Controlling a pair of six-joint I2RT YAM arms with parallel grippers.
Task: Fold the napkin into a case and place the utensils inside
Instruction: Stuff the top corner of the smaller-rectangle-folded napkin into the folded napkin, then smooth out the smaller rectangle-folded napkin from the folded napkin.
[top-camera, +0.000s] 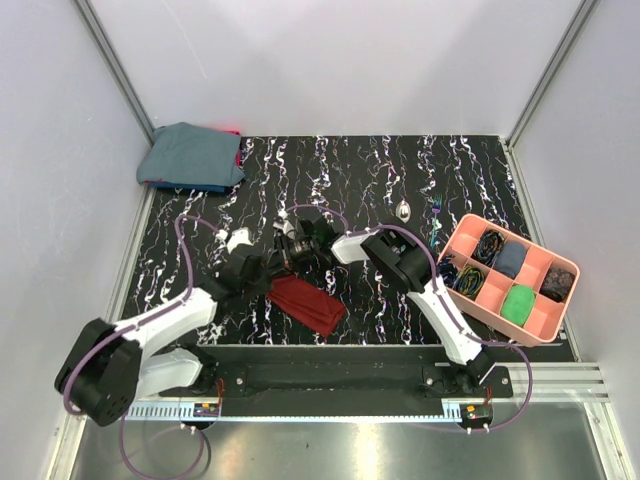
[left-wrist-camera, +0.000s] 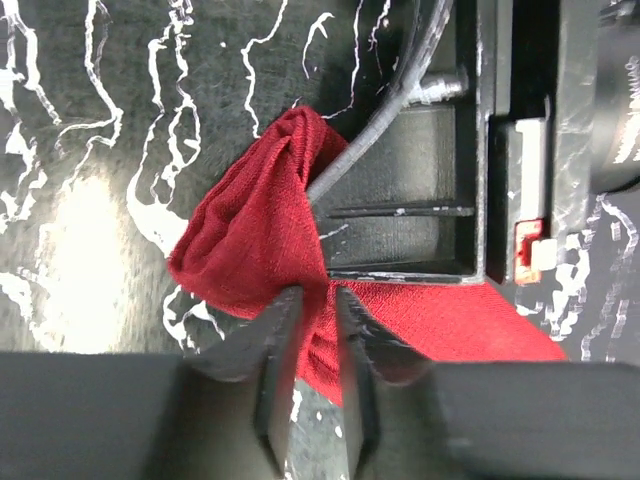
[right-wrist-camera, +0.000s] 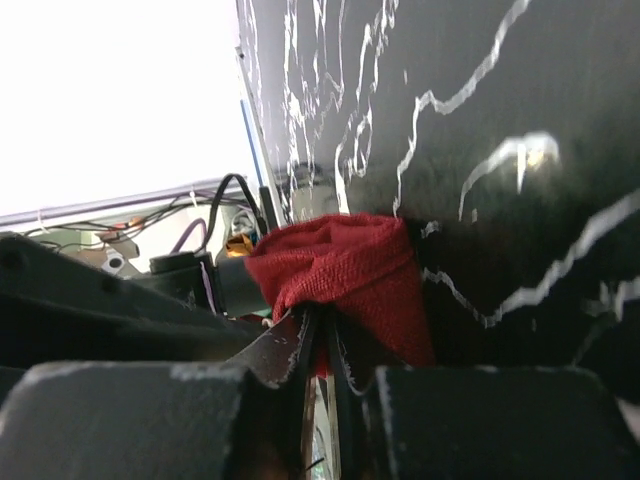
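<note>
The dark red napkin lies bunched in a narrow folded strip on the black marbled table, near the front middle. My left gripper is slightly open over its upper left end; in the left wrist view the jaws stand a little apart over the red cloth. My right gripper is just beyond it, shut on the cloth, with thin jaws nearly together. The spoon and the teal-handled piece lie on the table at the back right, apart from both grippers.
A pink compartment tray with coiled cables and small items stands at the right. A blue-grey cloth bundle lies at the back left corner. White walls enclose the table on three sides.
</note>
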